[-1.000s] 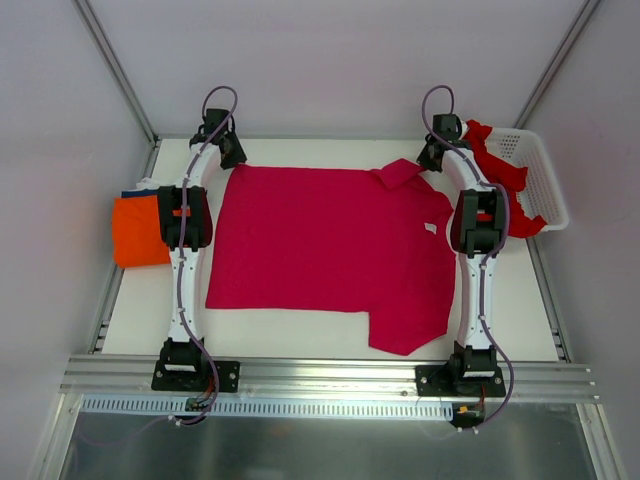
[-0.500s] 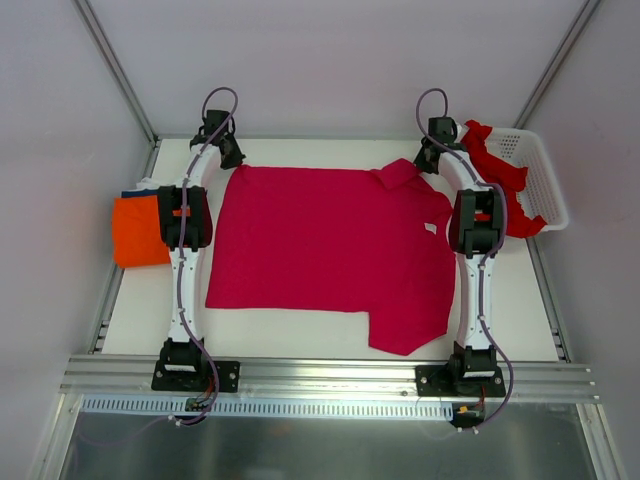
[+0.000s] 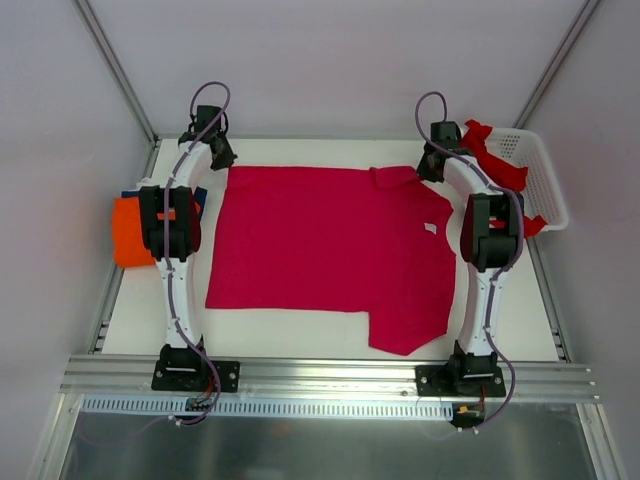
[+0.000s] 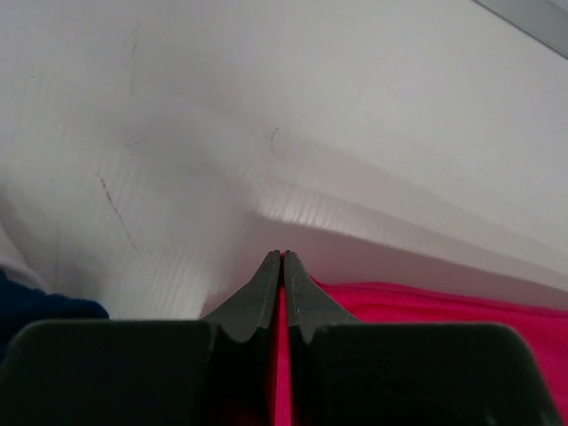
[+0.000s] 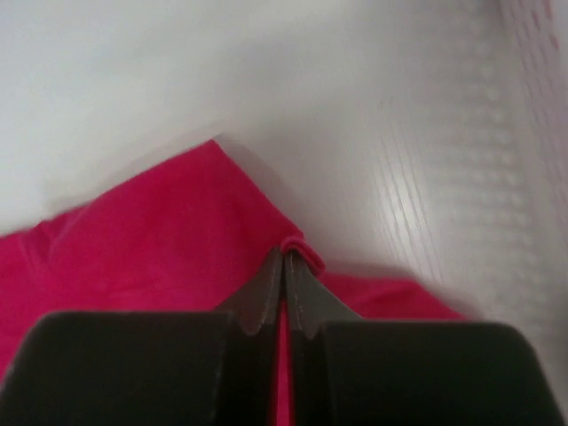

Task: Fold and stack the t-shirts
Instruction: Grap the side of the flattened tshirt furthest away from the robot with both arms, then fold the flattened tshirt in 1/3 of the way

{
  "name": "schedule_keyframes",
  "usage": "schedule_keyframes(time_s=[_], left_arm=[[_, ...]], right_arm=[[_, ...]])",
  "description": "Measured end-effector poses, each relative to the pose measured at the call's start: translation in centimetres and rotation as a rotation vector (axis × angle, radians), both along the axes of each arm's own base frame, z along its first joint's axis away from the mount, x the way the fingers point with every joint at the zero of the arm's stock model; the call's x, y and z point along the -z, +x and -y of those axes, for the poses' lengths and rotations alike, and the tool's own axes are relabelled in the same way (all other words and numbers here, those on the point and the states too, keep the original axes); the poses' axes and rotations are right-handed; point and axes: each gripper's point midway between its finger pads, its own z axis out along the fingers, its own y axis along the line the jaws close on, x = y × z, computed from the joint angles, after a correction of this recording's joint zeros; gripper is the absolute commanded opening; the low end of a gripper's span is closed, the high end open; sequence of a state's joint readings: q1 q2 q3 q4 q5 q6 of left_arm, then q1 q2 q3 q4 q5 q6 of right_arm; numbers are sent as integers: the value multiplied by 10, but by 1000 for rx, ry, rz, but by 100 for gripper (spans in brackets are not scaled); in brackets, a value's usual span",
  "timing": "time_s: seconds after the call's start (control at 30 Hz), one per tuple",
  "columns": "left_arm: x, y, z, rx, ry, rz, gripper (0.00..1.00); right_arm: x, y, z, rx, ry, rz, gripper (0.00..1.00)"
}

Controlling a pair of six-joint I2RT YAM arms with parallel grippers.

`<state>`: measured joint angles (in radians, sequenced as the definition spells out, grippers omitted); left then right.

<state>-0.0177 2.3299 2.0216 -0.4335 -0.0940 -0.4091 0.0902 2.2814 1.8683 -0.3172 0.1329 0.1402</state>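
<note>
The magenta t-shirt [image 3: 320,245] lies spread flat on the desk [image 3: 300,325] between the two arms, its far left corner at the left pincer [image 4: 281,259] and its far sleeve at the right pincer [image 5: 284,254]. The left pincer is pressed together with only a thin sliver of magenta cloth showing between its fingers, the shirt's edge running off to its right and a navy t-shirt [image 4: 35,309] low to its left. The right pincer is likewise clamped tight on a small raised fold of the magenta cloth, near the white basket [image 3: 548,185].
</note>
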Motion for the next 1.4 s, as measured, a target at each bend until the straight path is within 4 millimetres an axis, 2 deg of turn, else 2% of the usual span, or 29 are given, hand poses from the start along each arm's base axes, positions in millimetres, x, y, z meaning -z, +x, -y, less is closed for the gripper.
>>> schedule_keyframes(time_s=[0.1, 0.2, 0.3, 0.4, 0.53, 0.7, 0.83, 0.97, 1.1, 1.17, 1.27, 1.4], left_arm=[[-21, -5, 0, 0, 0, 30, 0], [-34, -9, 1, 1, 0, 48, 0], [-34, -13, 5, 8, 1, 46, 0], [-23, -23, 9, 11, 10, 20, 0], [-3, -45, 11, 15, 19, -44, 0], [7, -77, 15, 22, 23, -96, 0], [-7, -97, 12, 14, 34, -87, 0], [-29, -106, 9, 6, 41, -38, 0], [-44, -114, 5, -8, 55, -5, 0], [-46, -118, 4, -10, 56, -2, 0], [-43, -121, 4, -9, 56, -9, 0], [-33, -128, 4, -6, 55, -33, 0]], right_arm=[[-24, -21, -2, -21, -14, 17, 0], [-57, -34, -3, -42, -34, 69, 1], [-86, -46, -3, -56, -46, 118, 0], [-105, -63, -4, -69, -59, 144, 0], [-110, -82, -5, -83, -76, 138, 1], [-95, -120, -13, -113, -84, 85, 1], [-95, -155, -26, -154, -94, 68, 0], [-113, -183, -37, -189, -94, 107, 0], [-134, -199, -34, -184, -98, 156, 1], [-142, -204, -30, -174, -105, 175, 1], [-144, -212, -27, -167, -113, 174, 0], [-126, -224, -25, -174, -127, 126, 1]])
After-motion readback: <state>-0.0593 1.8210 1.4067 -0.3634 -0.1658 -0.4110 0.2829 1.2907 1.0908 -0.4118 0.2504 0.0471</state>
